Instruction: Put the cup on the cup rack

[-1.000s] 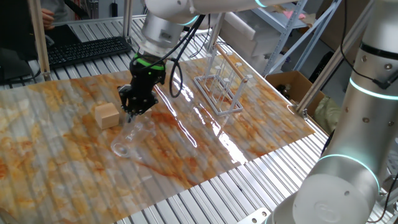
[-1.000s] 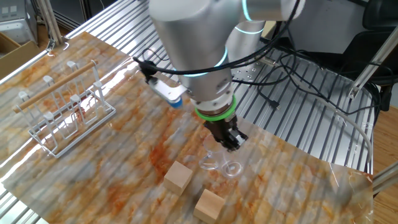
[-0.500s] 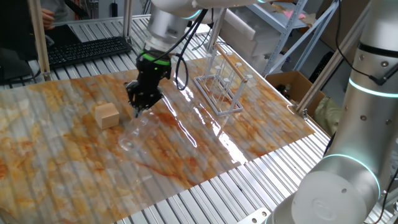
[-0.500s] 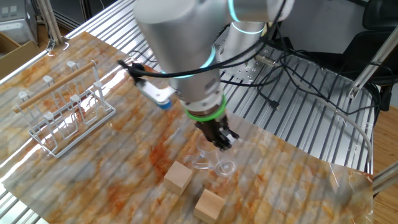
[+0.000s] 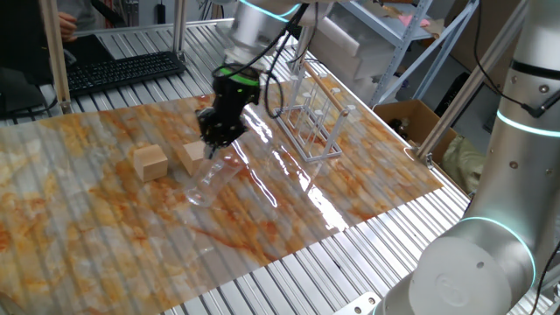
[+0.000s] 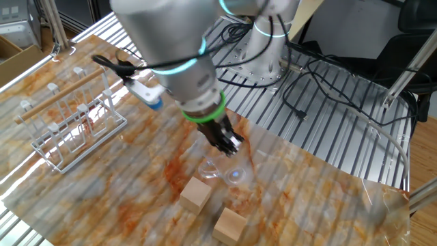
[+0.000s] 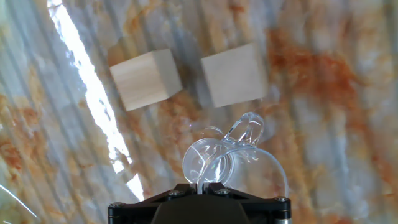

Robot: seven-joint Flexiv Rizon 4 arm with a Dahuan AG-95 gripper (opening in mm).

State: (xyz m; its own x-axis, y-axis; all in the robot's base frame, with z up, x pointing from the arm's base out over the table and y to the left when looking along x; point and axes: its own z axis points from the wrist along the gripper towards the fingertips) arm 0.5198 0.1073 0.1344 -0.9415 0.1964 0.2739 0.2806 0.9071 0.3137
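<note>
Overhead, jaws clamp the cup (image 5: 207,178) rim beside two wooden cubes (image 7: 147,78), rack (image 5: 312,122) well apart.

Single arm reaching down over the table, wrist tilted, gripper (image 5: 210,150) fingers closed together

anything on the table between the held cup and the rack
Nothing: in one fixed view, only bare marbled tabletop separates the clear see-through cup in the tool from the thin wire peg rack.
</note>
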